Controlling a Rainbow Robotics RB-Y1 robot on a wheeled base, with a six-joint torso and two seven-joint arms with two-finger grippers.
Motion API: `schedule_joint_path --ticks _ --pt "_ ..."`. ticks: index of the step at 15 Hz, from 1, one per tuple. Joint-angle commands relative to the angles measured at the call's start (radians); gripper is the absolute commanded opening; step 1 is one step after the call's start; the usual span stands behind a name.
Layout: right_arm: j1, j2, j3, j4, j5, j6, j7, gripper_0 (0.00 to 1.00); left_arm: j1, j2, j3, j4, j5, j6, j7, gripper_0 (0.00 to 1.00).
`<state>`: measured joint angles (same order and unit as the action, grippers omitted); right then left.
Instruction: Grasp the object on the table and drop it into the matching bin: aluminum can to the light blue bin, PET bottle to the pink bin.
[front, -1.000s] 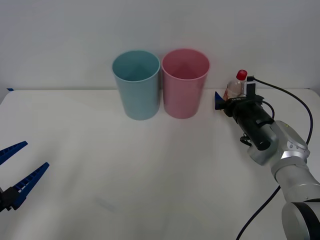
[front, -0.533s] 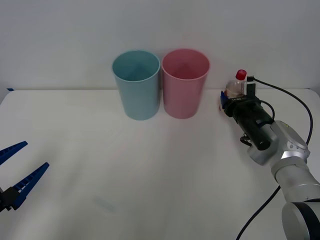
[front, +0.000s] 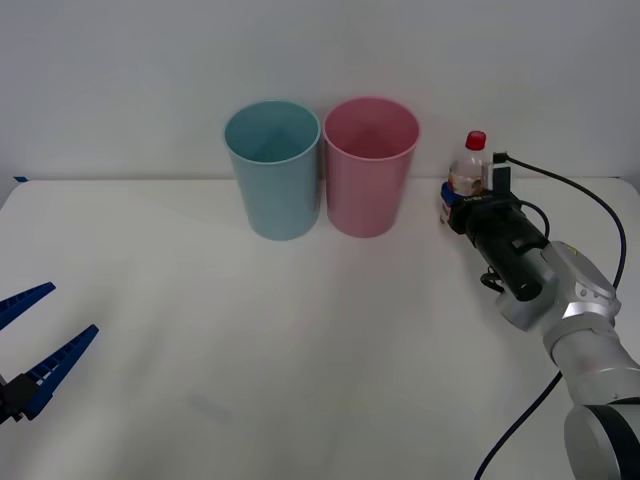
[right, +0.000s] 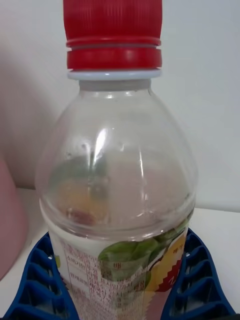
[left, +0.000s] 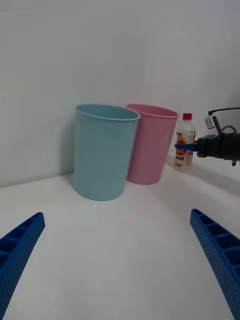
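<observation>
Right gripper (front: 455, 203) near back right of bench (front: 300, 350), blue fingers (right: 35, 280) squeezing PET bottle (front: 467, 170) around the middle of its label. Bottle upright, red cap up, just beside pink bin (front: 369, 165). Light blue bin (front: 273, 167) touching pink one. Left gripper (front: 35, 345) wide open at front left corner.
</observation>
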<state>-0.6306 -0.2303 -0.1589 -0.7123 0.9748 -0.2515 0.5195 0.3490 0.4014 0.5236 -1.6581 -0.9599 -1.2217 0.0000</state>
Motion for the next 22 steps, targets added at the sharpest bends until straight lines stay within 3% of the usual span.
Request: schedule_joint_path --ticks 1,3,8,12,22 --pt "0.008 -0.006 0.010 -0.038 0.001 -0.011 -0.012 0.00 0.000 0.000 0.000 0.000 0.000 0.000 0.000 1.00" --pt "0.048 -0.027 0.039 -0.119 -0.001 -0.012 -0.047 0.00 0.000 0.000 0.000 0.000 0.000 0.000 0.000 1.00" --pt "0.221 -0.155 0.144 -0.406 0.001 -0.012 -0.285 0.00 0.000 0.000 0.000 0.000 0.000 0.000 0.000 1.00" --pt "0.335 -0.244 0.167 -0.599 0.027 -0.018 -0.447 0.00 0.000 0.000 0.000 0.000 0.000 0.000 0.000 1.00" --pt "0.350 -0.428 0.154 -0.874 0.147 -0.087 -0.900 0.00 0.000 0.000 0.000 0.000 0.000 0.000 0.000 1.00"
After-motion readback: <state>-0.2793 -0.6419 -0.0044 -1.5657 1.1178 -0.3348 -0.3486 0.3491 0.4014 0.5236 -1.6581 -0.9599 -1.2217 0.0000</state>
